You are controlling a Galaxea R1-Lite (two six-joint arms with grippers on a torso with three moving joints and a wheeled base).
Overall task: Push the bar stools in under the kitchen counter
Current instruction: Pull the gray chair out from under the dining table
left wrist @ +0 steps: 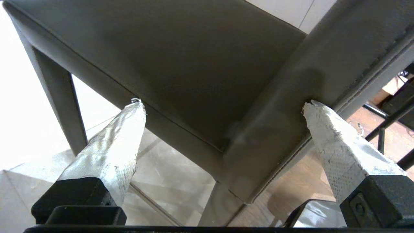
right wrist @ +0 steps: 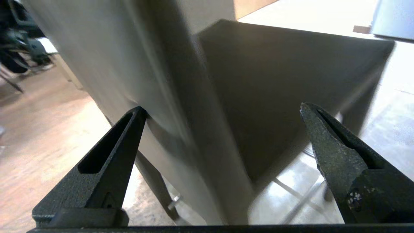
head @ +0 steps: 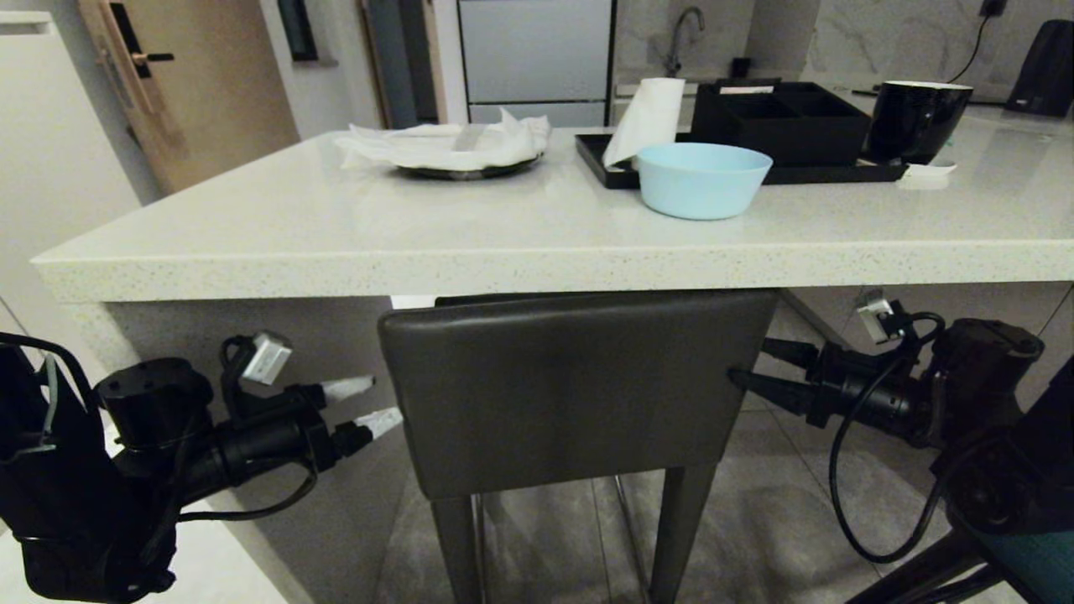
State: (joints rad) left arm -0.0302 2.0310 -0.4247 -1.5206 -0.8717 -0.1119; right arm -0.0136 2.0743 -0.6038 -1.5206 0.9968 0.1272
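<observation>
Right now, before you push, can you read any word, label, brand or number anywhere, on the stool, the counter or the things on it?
None can be read.
Grey stool: plain leather, no label showing.
Counter: bare stone, no marking.
Black tray, blue bowl, black cup: no print visible.
White tags on both wrists: too small to tell.

My head camera looks forward and down over the off-white speckled stone counter point(head: 537, 243). Both wrist cameras sit close behind their spread jaws, each facing the boxy dark grey-brown leather stool point(head: 570, 386) point(left wrist: 200, 64) point(right wrist: 278, 84) from opposite sides; all three share it.
</observation>
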